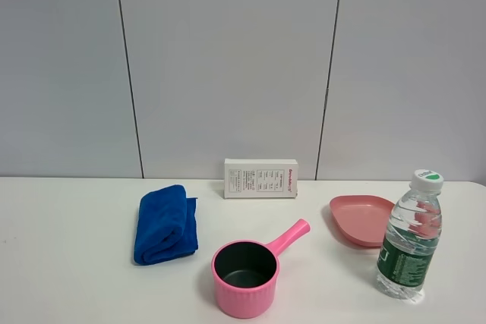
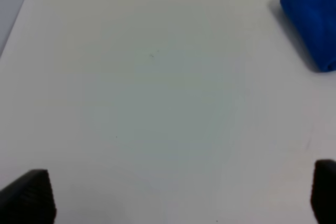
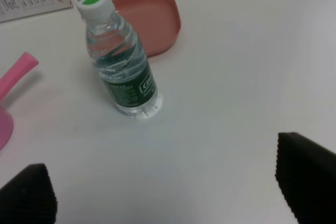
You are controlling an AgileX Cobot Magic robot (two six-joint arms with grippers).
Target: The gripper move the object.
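The right hand (image 3: pixel 163 192) hangs with fingers spread wide and empty above the tabletop (image 3: pixel 247 66); the bottle (image 3: pixel 119 61) stands upright ahead of it, well apart, just beside the pink plate (image 3: pixel 152 19). The left hand (image 2: pixel 178 198) is likewise spread and empty over bare tabletop. Judged stage: approach not begun; next, the right hand must advance and straddle the bottle's body before closing.
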